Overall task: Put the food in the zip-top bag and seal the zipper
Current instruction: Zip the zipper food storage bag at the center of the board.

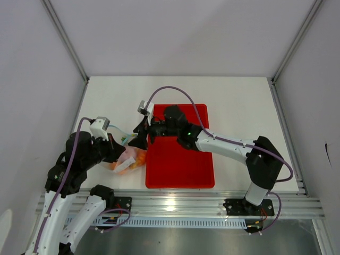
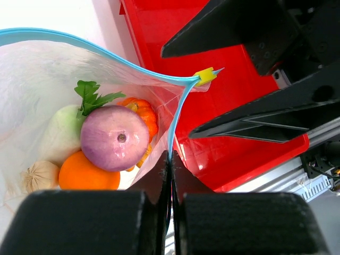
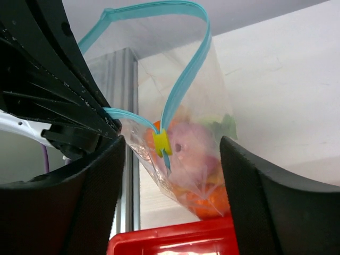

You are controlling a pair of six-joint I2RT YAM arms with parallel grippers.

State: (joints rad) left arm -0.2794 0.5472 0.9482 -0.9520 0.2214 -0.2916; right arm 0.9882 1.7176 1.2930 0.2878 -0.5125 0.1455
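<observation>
Tabletop seen from above: a white table (image 1: pixel 239 106) with a red rectangular plastic tray (image 1: pixel 180 164) at its near middle. Just left of the tray, a small clear floppy plastic bag (image 1: pixel 129 159) is held by the left gripper (image 2: pixel 170 159), its fingers pressed together on the bag's thin blue zipper strip (image 2: pixel 178 114). The bag's mouth gapes in a loop, with a small yellow slider (image 2: pixel 204 76) at the end nearest the tray.

Inside sit a purple toy onion (image 2: pixel 114 138), an orange (image 2: pixel 87 172), white garlic (image 2: pixel 40 175), a white radish with green leaves (image 2: pixel 64 130) and an orange pumpkin (image 2: pixel 146 114) behind the onion.

The right gripper (image 3: pixel 170 154) reaches left across the tray, fingers spread wide either side of the slider. Whether they touch the bag cannot be told.
</observation>
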